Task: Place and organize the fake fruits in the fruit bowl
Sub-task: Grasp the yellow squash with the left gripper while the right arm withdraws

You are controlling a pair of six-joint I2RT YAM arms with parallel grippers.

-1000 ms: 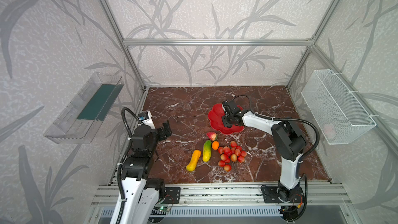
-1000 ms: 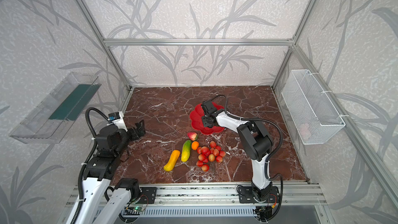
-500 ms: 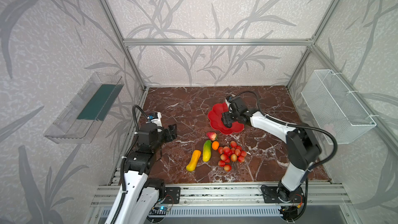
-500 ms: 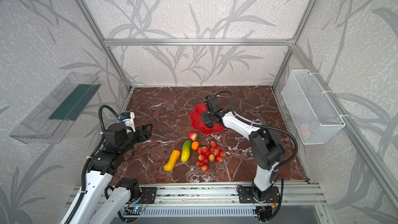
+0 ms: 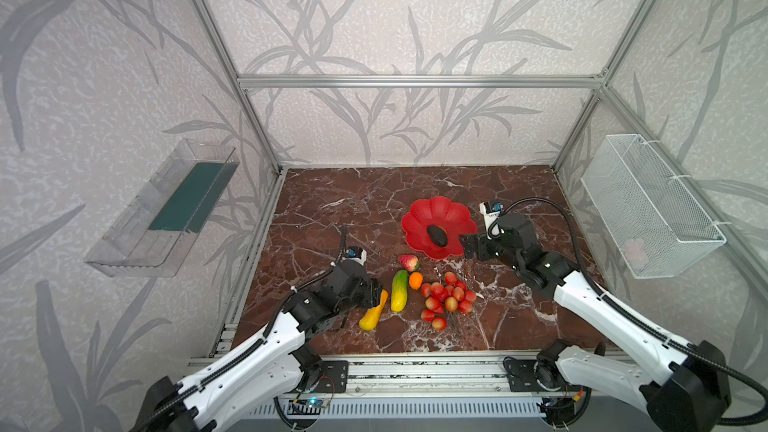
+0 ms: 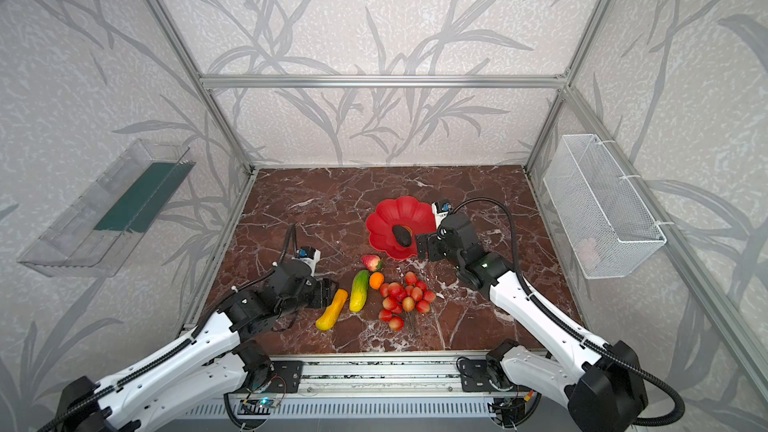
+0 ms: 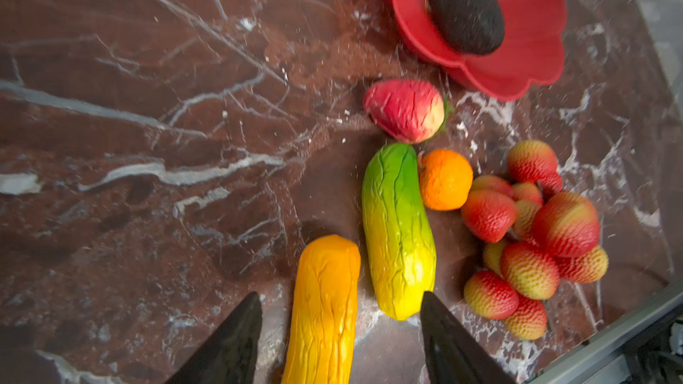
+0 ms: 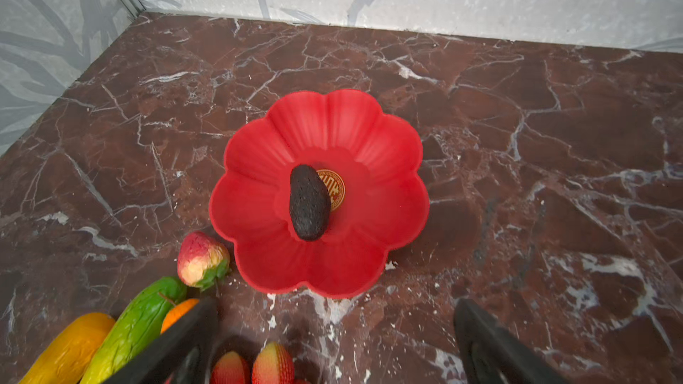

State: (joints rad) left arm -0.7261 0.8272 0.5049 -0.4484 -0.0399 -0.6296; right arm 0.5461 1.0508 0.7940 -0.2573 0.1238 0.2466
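While the right hand [image 5: 465,245] gapes empty at four o'clock of the fruit bowl [image 5: 419,214], the left hand [image 7: 340,295] straddles the yellow-orange curved one [image 7: 325,289]. Its fingers [image 7: 236,345] stand apart.

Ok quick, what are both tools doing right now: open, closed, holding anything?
Left tool: open, jaws astride the yellow-orange curved plastic fruit, not gripping.
Right tool: open, empty, beside the glossy red petal-rimmed bowl.

The left end effector [image 7: 340,297] and right end effector [image 8: 336,304] end in tapered black fingers [image 7: 236,341]. Behind each, a ribbed black cable [image 5: 536,199] loops over black joints, followed by glossy white arm links [image 5: 615,317].
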